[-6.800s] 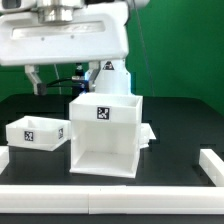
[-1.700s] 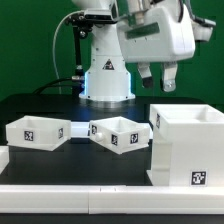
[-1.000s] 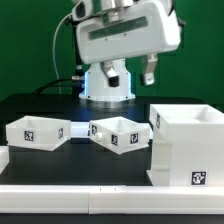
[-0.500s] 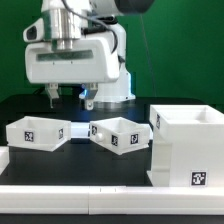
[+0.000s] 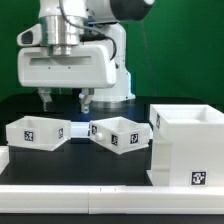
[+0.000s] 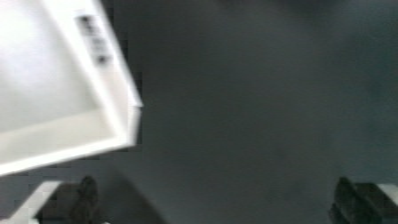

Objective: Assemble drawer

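The large white box shell [image 5: 186, 143] stands at the exterior view's right, a tag on its front. Two shallow white trays lie to its left: one [image 5: 35, 132] at the far left, one [image 5: 120, 134] in the middle, tilted. My gripper [image 5: 64, 101] hangs above and just behind the left tray, fingers spread wide and empty. In the wrist view both fingertips [image 6: 68, 203] show far apart over the dark table, and a corner of a white tray [image 6: 63, 95] fills one side.
Long white bars [image 5: 70, 199] edge the table along the front. The robot base [image 5: 108, 78] stands at the back centre. The black tabletop [image 5: 110, 165] lies bare between the trays and the front bar.
The box shell went from the middle to the right, uncovering the second tray. My open, empty gripper swung from above the shell leftward and down to above the left tray.
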### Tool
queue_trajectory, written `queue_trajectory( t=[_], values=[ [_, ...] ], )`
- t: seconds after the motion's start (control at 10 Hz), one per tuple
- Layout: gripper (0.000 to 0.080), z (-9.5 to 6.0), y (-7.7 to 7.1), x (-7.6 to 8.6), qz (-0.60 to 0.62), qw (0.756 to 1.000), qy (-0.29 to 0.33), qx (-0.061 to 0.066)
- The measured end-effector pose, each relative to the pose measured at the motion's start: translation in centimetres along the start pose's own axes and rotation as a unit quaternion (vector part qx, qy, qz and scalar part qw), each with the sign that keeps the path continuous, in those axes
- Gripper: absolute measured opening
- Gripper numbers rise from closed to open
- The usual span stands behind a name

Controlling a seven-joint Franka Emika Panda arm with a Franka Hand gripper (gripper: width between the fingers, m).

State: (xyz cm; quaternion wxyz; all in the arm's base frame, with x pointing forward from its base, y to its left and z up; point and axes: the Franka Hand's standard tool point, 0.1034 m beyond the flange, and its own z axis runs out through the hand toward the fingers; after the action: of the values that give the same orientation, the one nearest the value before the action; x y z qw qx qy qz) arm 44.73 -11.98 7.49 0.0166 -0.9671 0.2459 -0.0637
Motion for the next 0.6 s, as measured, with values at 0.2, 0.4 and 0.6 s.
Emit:
queue_trajectory(
  t=[0.2, 0.4, 0.6],
  values=[
    [0.0649, 0.5, 0.3, -0.9, -0.008, 1.0, 0.013, -0.012],
    [0.0649, 0.4, 0.4, -0.8, -0.007, 1.0, 0.014, -0.013],
    [0.0649, 1.0, 2.5, -1.6, -0.023, 0.999, 0.011, -0.02]
  ],
)
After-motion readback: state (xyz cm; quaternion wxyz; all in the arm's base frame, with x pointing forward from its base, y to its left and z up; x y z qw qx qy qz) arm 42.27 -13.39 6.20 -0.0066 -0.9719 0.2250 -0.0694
